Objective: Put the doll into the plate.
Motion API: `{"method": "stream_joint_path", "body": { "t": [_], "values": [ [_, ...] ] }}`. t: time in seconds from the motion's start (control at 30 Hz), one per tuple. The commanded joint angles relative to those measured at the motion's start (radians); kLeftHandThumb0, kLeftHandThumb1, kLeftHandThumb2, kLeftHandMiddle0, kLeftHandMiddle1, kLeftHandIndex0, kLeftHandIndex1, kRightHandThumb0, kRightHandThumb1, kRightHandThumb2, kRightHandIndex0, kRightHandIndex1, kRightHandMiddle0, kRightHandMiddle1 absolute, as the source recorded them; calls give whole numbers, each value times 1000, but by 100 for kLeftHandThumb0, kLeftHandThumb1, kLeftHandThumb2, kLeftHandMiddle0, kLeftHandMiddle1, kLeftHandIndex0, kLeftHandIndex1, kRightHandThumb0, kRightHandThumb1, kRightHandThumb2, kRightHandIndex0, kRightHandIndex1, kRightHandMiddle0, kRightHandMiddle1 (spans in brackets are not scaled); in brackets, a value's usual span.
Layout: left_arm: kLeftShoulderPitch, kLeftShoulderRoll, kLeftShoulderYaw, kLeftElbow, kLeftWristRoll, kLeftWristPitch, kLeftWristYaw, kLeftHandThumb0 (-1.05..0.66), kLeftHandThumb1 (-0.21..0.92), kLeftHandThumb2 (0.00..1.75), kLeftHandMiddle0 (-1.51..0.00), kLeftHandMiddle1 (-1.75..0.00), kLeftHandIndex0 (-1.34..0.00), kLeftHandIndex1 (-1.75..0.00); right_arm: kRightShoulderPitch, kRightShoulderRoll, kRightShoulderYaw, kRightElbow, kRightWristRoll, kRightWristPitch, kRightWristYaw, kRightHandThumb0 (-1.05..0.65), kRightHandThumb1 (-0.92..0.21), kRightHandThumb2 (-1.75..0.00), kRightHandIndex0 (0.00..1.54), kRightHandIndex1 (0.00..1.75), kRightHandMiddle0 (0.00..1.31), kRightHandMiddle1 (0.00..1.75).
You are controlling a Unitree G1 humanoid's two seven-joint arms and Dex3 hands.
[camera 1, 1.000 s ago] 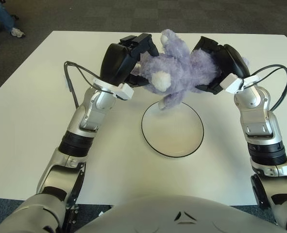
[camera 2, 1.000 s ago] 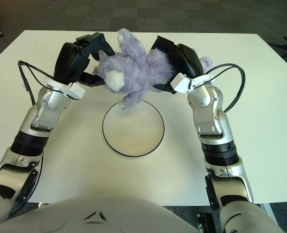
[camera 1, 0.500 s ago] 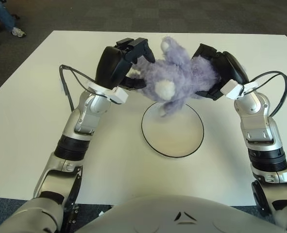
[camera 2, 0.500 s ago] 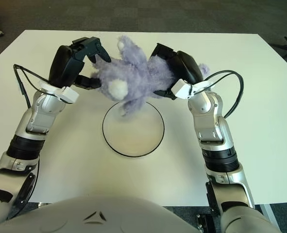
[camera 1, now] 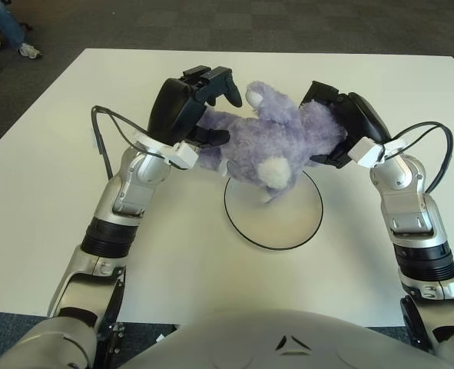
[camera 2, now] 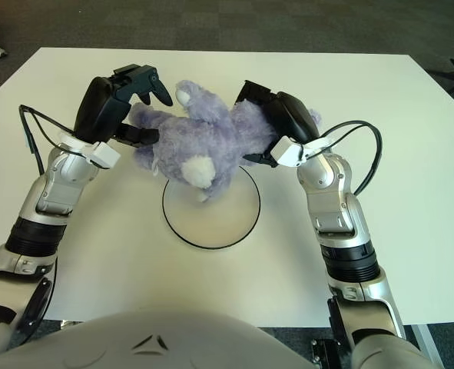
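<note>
Two hands flank the doll [camera 1: 265,142], sagging over the plate [camera 1: 288,231] rim. Right hand [camera 1: 348,127] presses its flank; left hand [camera 1: 192,104] has its lower finger against the fur, how far it's closed unclear. Soft, light, floppy: best gripped at the torso.

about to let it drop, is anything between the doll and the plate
Nothing visible. The doll, with the left hand and right hand at its sides, hangs over the plate's far rim; the dish below shows bare.
</note>
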Motion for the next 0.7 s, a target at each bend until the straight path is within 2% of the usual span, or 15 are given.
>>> {"method": "stream_joint_path", "body": {
  "t": [0.0,0.3,0.67],
  "values": [
    [25,11,8,-10,-11,-13,-17,-1,21,135,-66,-167,-65,-154,17,0,-8,-22,28,-34,-3,0,5,-156,105,121,74,175],
    [73,13,8,-48,-54,-8,-75,-1,21,135,-65,-168,-66,-152,42,-14,-9,-36,53,-50,26,0,7,-157,105,118,79,175],
    [99,12,18,-60,-51,-9,-100,-1,24,130,-63,-164,-67,-151,92,-45,-28,-92,84,-3,96,0,7,-157,103,121,78,175]
  ]
}}
